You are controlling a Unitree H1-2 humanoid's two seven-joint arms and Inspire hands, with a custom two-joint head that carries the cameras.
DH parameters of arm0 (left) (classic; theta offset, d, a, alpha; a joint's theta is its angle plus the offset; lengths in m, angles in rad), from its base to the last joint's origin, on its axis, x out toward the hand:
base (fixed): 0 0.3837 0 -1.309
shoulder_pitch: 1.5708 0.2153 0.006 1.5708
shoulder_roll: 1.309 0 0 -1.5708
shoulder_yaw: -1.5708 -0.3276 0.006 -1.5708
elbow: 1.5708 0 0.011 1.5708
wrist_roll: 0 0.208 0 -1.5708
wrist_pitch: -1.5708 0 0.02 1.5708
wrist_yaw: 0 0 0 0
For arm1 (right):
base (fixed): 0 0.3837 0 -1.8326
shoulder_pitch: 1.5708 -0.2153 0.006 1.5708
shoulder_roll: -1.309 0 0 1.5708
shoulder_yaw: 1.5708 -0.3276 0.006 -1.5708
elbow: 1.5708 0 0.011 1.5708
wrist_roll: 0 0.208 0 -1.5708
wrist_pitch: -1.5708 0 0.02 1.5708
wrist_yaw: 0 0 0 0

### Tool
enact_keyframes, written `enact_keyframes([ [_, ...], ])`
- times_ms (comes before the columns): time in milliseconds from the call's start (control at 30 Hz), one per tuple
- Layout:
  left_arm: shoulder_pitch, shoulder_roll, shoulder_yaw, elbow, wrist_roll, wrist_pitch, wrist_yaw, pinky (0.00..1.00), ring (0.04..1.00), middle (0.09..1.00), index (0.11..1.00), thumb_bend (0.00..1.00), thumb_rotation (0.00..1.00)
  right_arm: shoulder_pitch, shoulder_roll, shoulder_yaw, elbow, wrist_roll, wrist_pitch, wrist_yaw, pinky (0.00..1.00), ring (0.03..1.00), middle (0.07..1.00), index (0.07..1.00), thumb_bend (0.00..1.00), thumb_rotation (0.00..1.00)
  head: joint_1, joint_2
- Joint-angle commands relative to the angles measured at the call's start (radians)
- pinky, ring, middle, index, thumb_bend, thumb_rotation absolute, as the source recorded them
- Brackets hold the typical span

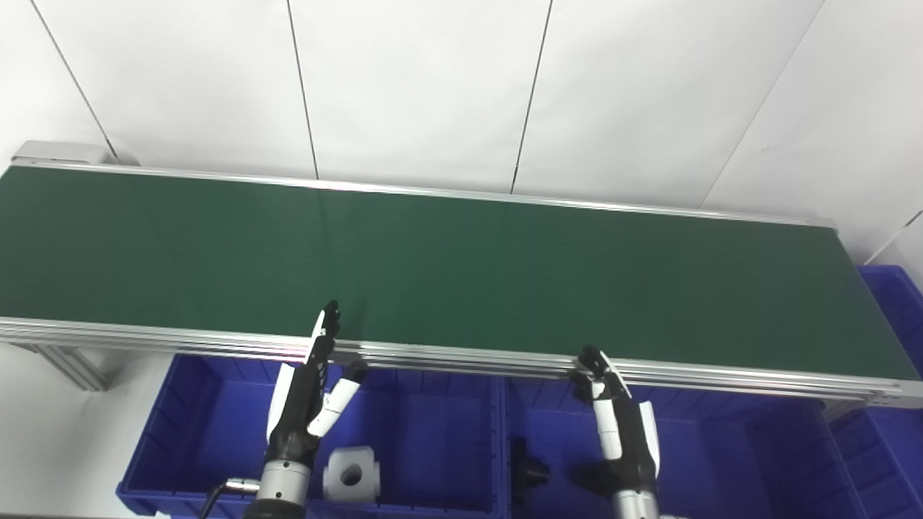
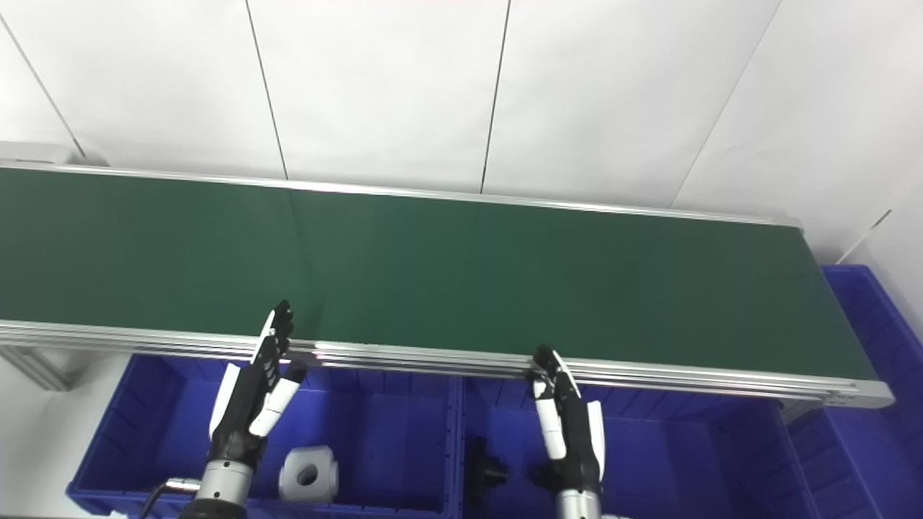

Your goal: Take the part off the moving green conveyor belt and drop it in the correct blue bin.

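While no part is seen on the green belt [image 1: 461, 267], both the left hand [image 1: 306, 393] and the right hand [image 1: 616, 425] are held empty, fingers spread, above 2 near blue bins [image 1: 180, 425], presumably awaiting arrivals.

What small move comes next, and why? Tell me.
Probably none: hold both hands ready. The green conveyor belt carries no part in view, and the left hand and right hand hover open, holding nothing, above the blue bins.
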Motion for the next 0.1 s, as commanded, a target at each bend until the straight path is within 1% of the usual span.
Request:
enact_keyframes([
  [0, -0.01, -0.001, 0.0, -0.031, 0.003, -0.047, 0.015, 1.0, 1.0, 1.0, 1.0, 0.66, 0.89, -0.003, 0.003, 0.01, -0.031, -0.01, -0.068, 0.0, 0.8, 0.836, 0.894, 0.888, 0.95, 1.0, 0.004, 0.001],
  [67, 0.005, 0.002, 0.001, -0.052, 0.006, -0.044, 0.013, 1.0, 1.0, 1.0, 1.0, 0.67, 0.89, 0.012, 0.004, 0.016, -0.049, -0.011, -0.069, 0.004, 0.8, 0.835, 0.895, 0.892, 0.94, 1.0, 0.006, 0.002],
])
